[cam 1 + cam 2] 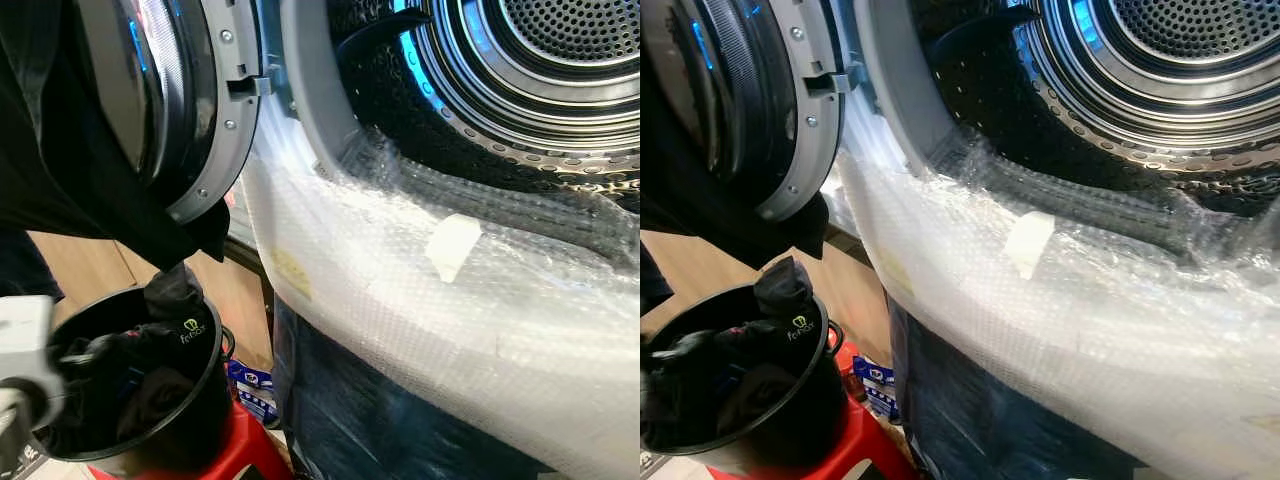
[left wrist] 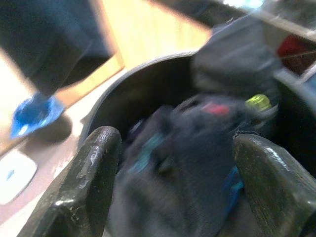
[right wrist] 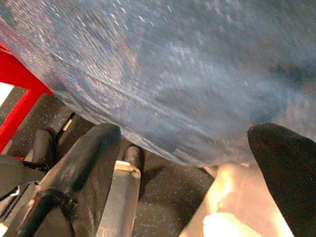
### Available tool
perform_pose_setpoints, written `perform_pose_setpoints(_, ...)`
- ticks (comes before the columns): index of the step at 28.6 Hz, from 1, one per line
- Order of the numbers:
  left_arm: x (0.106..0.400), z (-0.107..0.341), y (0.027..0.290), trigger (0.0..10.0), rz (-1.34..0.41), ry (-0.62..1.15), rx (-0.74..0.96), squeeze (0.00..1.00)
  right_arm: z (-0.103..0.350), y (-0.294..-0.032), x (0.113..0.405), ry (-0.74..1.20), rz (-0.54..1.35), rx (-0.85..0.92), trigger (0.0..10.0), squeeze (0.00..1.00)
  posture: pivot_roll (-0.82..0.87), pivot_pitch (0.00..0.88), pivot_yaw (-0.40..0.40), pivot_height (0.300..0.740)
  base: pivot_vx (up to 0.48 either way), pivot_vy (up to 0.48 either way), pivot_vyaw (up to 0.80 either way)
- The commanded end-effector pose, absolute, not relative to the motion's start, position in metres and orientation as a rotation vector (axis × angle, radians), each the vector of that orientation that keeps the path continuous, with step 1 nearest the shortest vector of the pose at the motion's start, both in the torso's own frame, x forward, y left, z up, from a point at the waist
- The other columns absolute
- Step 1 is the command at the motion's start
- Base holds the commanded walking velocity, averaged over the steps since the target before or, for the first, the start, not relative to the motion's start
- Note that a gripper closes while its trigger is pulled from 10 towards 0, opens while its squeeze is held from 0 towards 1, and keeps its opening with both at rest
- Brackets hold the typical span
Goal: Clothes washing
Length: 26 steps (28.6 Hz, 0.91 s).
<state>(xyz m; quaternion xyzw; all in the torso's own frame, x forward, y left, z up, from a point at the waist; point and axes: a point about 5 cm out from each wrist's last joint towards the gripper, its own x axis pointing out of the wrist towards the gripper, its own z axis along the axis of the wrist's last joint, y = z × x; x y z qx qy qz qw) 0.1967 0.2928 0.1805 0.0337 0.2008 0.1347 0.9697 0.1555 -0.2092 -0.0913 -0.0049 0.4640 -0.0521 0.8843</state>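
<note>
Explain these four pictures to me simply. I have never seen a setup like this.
A walking humanoid robot is loading laundry. Two pictures come from the cameras in its head: they show a front-loading washer drum with its door swung open, the front wrapped in bubble wrap. Lower left, a black bucket of dark clothes stands on a red stool. The other two come from wrist cameras. The left end effector, fingers open, reaches into the bucket but grips nothing yet. The right end effector hangs open beside the washer's wrapped front.

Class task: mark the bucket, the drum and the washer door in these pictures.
bucket (image 1: 205, 385), left eye view, outer wall
drum (image 1: 560, 40), left eye view, perforated back
door (image 1: 215, 150), left eye view, grey rim
</note>
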Motion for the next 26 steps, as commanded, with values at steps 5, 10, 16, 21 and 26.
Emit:
perform_pose_setpoints(5, 0.195, 0.191, 0.306, 10.0, 0.313, 0.359, 0.049, 0.0, -0.09, -0.206, 0.16, 0.964, -0.099, -0.003, 10.0, 0.0, 0.28, 0.044, 0.001, 0.74, 0.0, 0.0, 0.0)
perform_pose_setpoints(10, 0.191, 0.187, 0.312, 10.0, 0.349, 0.386, 0.047, 0.0, -0.092, -0.203, 0.158, 0.973, -0.087, -0.004, 10.0, 0.0, 0.3, 0.049, -0.005, 0.74, 0.0, 0.0, 0.0)
perform_pose_setpoints(16, 0.191, 0.19, 0.313, 10.0, 0.373, 0.363, 0.006, 0.0, -0.092, -0.2, 0.159, 0.979, -0.06, -0.016, 10.0, 0.0, 0.32, 0.053, -0.018, 0.74, 0.0, 0.0, 0.0)
perform_pose_setpoints(21, 0.188, 0.187, 0.318, 10.0, 0.43, 0.387, -0.015, 0.28, -0.089, -0.202, 0.164, 0.963, -0.067, -0.01, 10.0, 0.0, 0.32, 0.05, -0.021, 0.74, 0.0, 0.0, 0.0)
perform_pose_setpoints(26, 0.193, 0.179, 0.319, 10.0, 0.433, 0.417, -0.002, 1.0, -0.088, -0.203, 0.167, 0.957, -0.065, -0.015, 10.0, 0.0, 0.32, 0.048, -0.028, 0.74, 0.0, 0.0, 0.0)
